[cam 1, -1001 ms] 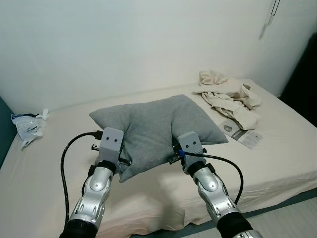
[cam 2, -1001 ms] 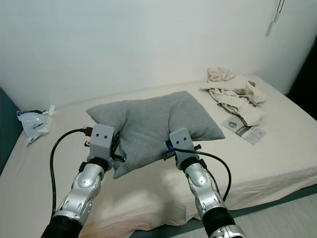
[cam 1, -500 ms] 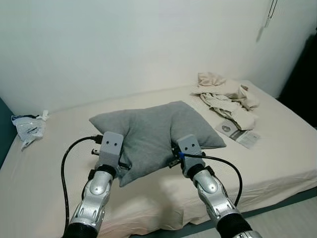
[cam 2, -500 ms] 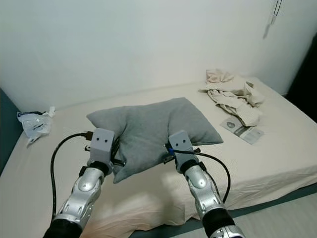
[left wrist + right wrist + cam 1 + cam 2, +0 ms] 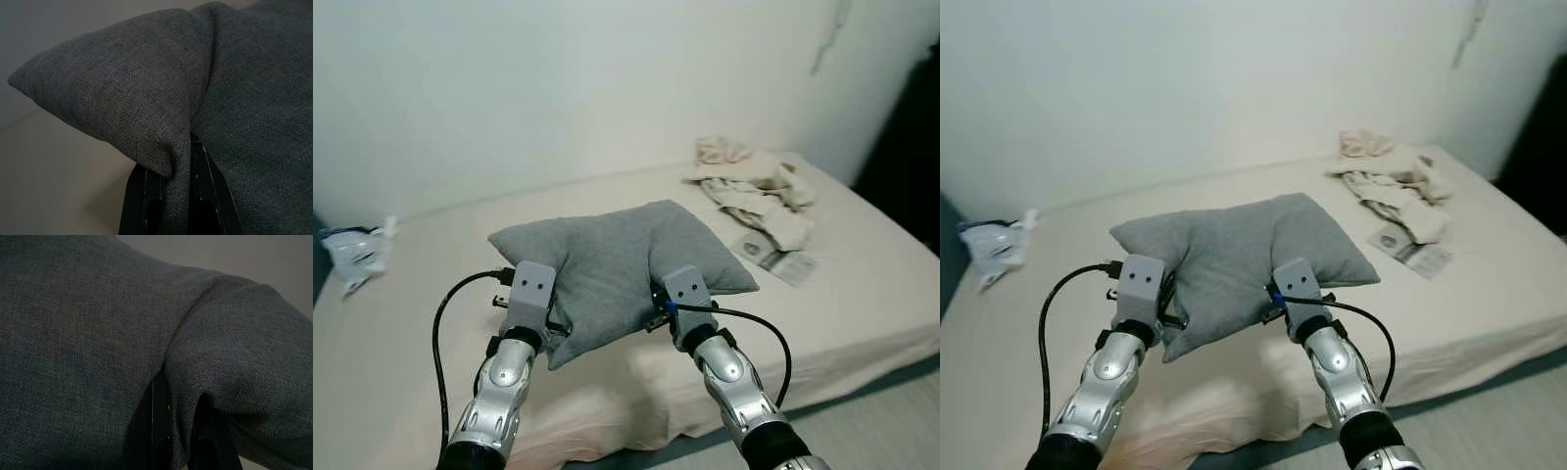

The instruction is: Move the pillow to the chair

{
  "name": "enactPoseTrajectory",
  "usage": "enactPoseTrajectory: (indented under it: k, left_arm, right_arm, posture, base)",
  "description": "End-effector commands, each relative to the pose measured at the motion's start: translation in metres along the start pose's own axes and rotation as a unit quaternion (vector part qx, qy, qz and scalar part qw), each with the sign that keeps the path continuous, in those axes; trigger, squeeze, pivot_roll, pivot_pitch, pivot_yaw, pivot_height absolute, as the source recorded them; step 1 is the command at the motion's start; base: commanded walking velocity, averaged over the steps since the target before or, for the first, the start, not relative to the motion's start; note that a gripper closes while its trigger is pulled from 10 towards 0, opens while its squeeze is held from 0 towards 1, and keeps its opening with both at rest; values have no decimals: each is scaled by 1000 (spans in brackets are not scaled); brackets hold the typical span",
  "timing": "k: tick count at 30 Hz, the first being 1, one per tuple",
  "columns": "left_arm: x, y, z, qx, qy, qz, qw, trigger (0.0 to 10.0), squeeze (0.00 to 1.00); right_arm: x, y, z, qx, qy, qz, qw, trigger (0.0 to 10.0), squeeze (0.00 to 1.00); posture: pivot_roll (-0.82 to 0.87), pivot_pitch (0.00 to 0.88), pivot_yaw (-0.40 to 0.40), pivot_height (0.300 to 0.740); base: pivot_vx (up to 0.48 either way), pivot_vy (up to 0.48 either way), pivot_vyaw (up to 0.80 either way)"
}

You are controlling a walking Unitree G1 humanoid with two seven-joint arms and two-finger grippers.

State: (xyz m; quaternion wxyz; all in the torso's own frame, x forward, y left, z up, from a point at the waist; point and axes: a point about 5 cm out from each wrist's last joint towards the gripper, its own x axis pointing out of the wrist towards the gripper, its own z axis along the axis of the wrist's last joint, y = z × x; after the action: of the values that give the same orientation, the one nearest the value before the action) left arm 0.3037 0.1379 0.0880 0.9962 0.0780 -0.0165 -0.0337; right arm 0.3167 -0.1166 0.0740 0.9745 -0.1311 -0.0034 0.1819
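A grey fabric pillow (image 5: 612, 259) hangs lifted over the near part of the bed, pinched from both near corners. My left gripper (image 5: 551, 318) is shut on its near left edge, and in the left wrist view the black fingers (image 5: 146, 200) clamp a fold of the pillow (image 5: 146, 98). My right gripper (image 5: 658, 305) is shut on the near right edge; the right wrist view has its fingers (image 5: 159, 431) buried in the grey cloth (image 5: 88, 333).
The cream bed (image 5: 421, 323) stretches ahead against a white wall. A heap of cream clothes (image 5: 749, 186) and a paper leaflet (image 5: 773, 257) lie at its far right. A plastic bag (image 5: 347, 255) lies at far left. Grey floor (image 5: 862, 431) runs along the bed's near right edge.
The camera has shifted, so the bed and its clutter slid left in the picture and more floor shows at lower right. Both grippers keep their hold on the pillow.
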Motion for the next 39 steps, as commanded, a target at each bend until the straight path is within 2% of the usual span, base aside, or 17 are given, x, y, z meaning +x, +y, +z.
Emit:
enactPoseTrajectory:
  k: [1, 39]
  left_arm:
    - [1, 13, 4, -1, -17, 34, 999, 10000, 0]
    - [-2, 18, -1, -5, -5, 42, 999, 10000, 0]
  right_arm:
    - [-3, 0, -1, -3, -7, 3, 1000, 10000, 0]
    - [-3, 4, -4, 2, 6, 9, 1000, 10000, 0]
  posture:
    - [-12, 48, 31, 740]
    - [-7, 71, 28, 740]
  base:
    - [0, 0, -800]
    - [0, 0, -800]
